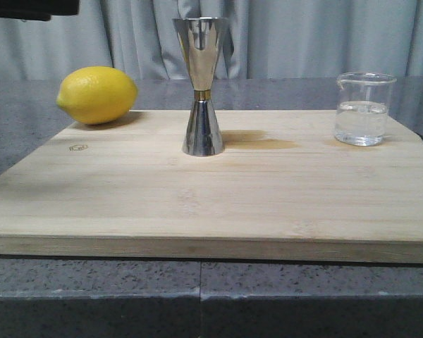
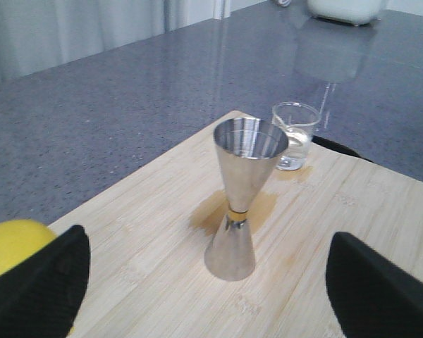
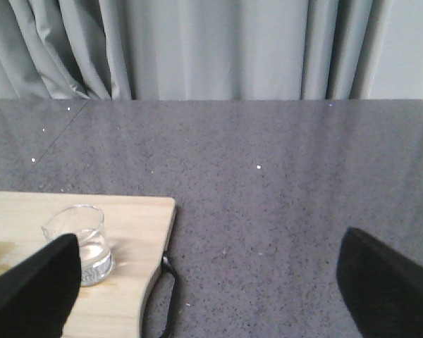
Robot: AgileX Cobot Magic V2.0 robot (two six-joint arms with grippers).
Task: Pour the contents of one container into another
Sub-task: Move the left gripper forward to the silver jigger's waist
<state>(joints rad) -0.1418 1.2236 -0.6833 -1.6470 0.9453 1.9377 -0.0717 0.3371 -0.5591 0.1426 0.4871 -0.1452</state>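
The clear glass beaker (image 1: 364,109), partly filled with clear liquid, stands on the far right of the wooden board (image 1: 211,204). The polished steel jigger (image 1: 201,84) with its gold waist band stands upright near the board's middle. In the left wrist view the jigger (image 2: 240,197) sits between the wide-spread fingers of my open left gripper (image 2: 211,289), with the beaker (image 2: 294,134) behind it. My right gripper (image 3: 208,289) is open over the grey counter, the beaker (image 3: 81,243) next to one of its fingers. Only part of my left gripper shows in the front view, at the top left corner.
A yellow lemon (image 1: 97,94) lies at the board's far left corner. A wet amber stain (image 1: 261,141) marks the board beside the jigger. A black loop (image 3: 166,296) hangs off the board's right edge. Grey curtains (image 1: 303,35) close the back.
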